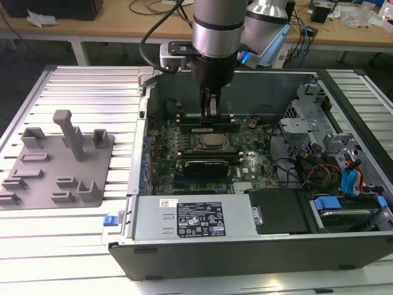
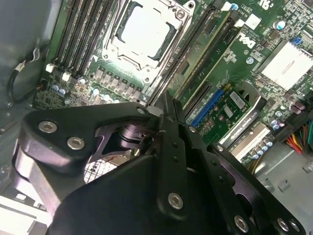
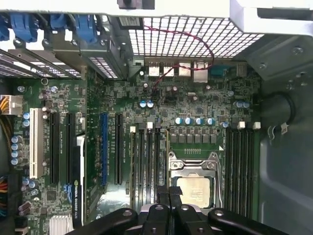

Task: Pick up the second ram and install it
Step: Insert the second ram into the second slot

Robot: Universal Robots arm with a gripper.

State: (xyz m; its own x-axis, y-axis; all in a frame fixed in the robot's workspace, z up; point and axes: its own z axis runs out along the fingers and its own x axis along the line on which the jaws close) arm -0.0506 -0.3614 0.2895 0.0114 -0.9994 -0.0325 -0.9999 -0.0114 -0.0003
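We see the pincer (image 1: 210, 109) low inside the open computer case (image 1: 184, 261), and it is closed. In the first wrist view its fingers (image 3: 161, 205) lie together on a thin green edge that runs straight out from between them. We take this edge for the second ram (image 3: 167, 156), seen from above. So the stick is in the grip, directly under the pincer, at the row of memory slots (image 3: 145, 161). The processor socket (image 3: 193, 188) is just beside the pincer on one side, and the dark slots are just beside it on the other. The black expansion card (image 3: 78, 196) lies beyond those slots. The grey fixture block (image 1: 58, 163) rests on the tabletop (image 1: 92, 86), well apart from the pincer. We cannot tell whether the stick already sits in its slot.

In our judgement the step in hand is the seating. To do it well, the stick should stand upright and lie parallel to the slot along its whole length. The push should go straight down, with equal force on both ends. A tilt could jam one corner or bring the stick against the frame of the socket.
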